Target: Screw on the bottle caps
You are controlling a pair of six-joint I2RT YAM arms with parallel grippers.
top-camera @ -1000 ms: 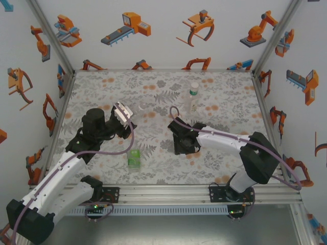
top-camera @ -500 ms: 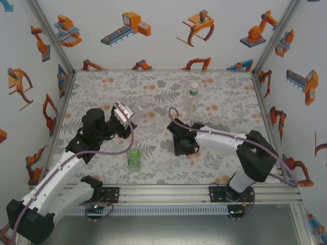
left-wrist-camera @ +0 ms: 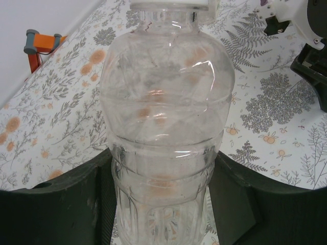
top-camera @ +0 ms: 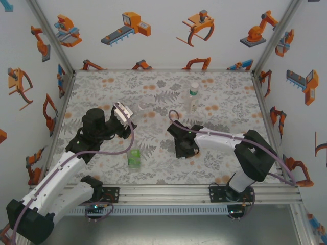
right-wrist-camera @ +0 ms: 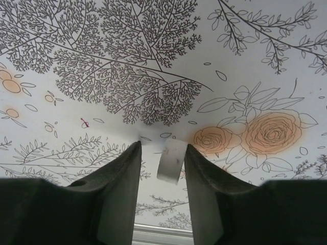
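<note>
Big leafy flower mat (top-camera: 225, 102) lies flat. Small green bottle (top-camera: 134, 158) sits on it near front. Tall clear bottle (top-camera: 193, 97) stands far back, well apart.

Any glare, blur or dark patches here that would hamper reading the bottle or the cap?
Left wrist: white glare streaks on the clear bottle at its shoulder, the mat print warped through it, the left fingers nearly black. Right wrist: mat sharp, white cap slightly soft between the dark right fingers. Top external: even light, faint shadows, nothing blown out.

The bottle (left-wrist-camera: 163, 127) is clear, the cap (right-wrist-camera: 171, 161) white, the mat (top-camera: 225, 102) orange-flowered.
</note>
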